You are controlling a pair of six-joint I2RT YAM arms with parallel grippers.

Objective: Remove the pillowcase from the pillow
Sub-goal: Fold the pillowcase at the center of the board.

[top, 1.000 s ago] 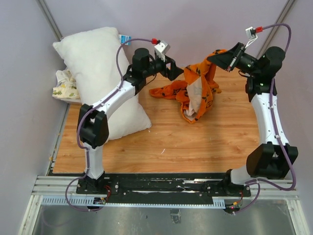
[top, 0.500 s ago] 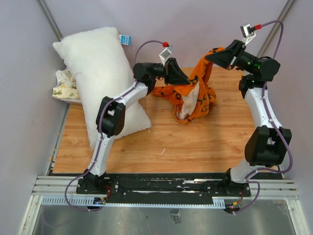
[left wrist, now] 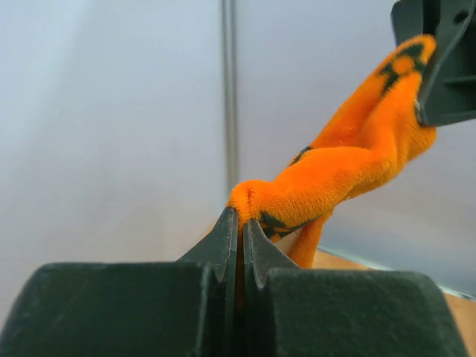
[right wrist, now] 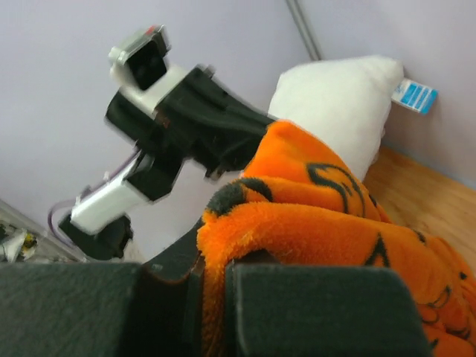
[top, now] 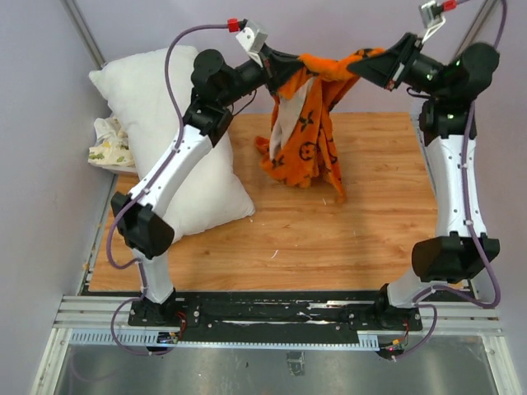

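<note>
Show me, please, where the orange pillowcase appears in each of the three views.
Top external: the pillowcase hangs at upper centre, held between the left gripper and the right gripper.
Left wrist: pillowcase runs from centre to upper right.
Right wrist: pillowcase fills the lower right.
Shared landmark: the left gripper, shut on the cloth in every view.
</note>
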